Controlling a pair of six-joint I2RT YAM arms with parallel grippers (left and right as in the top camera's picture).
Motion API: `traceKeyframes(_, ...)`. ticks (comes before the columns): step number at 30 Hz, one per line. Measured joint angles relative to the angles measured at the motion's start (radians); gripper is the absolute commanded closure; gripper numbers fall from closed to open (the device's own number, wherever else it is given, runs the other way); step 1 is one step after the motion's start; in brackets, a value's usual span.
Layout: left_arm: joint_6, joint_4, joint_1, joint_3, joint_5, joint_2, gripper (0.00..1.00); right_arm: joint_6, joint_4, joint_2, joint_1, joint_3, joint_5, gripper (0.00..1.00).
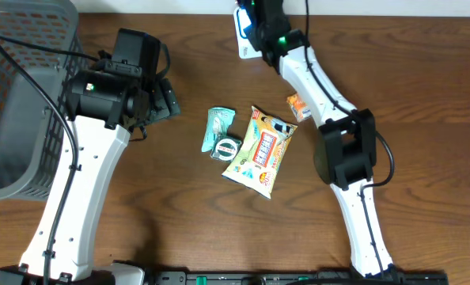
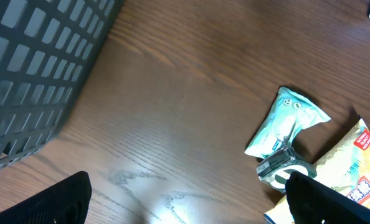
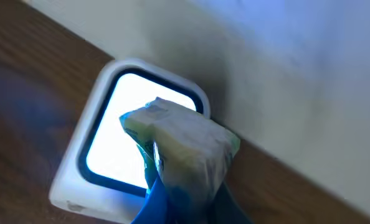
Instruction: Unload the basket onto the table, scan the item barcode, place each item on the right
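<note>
My right gripper [image 3: 186, 202] is shut on a small pale yellow-green packet [image 3: 184, 146] and holds it upright against the lit window of the white barcode scanner [image 3: 78, 182]. From overhead, the scanner [image 1: 244, 41] stands at the table's far edge with the right gripper [image 1: 260, 24] over it; the packet is hidden there. My left gripper [image 2: 188, 208] hangs open over bare wood, nothing between its black fingers [image 2: 59, 200]. Overhead, the left gripper [image 1: 167, 100] is left of the loose items.
A teal packet [image 1: 217, 125] [image 2: 286, 121], a tape roll [image 1: 228, 148] [image 2: 283, 170] and a yellow snack bag [image 1: 260, 152] [image 2: 354, 167] lie mid-table. A small orange packet [image 1: 298, 106] lies beside the right arm. A grey basket [image 1: 17, 103] [image 2: 35, 68] fills the left side.
</note>
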Motion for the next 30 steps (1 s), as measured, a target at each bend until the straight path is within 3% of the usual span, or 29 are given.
traceKeyframes(5,0.0,0.0,0.0,0.0,0.0,0.0,0.02,-0.064,-0.015,0.0,0.029,0.013,0.012,0.99)
traceKeyframes(14,0.0,0.0,0.0,0.0,0.0,0.0,0.02,-0.021,-0.202,-0.055,-0.047,0.013,0.01,0.99)
traceKeyframes(26,0.0,0.0,0.0,0.0,0.0,0.0,0.02,0.198,-0.597,-0.185,-0.5,0.02,0.011,0.99)
traceKeyframes(29,0.0,0.0,0.0,0.0,0.0,0.0,0.02,0.218,-0.621,-0.185,-0.561,-0.007,0.001,0.87)
traceKeyframes(30,0.0,0.0,0.0,0.0,0.0,0.0,0.02,0.223,-0.629,-0.185,-0.578,-0.018,-0.002,0.69)
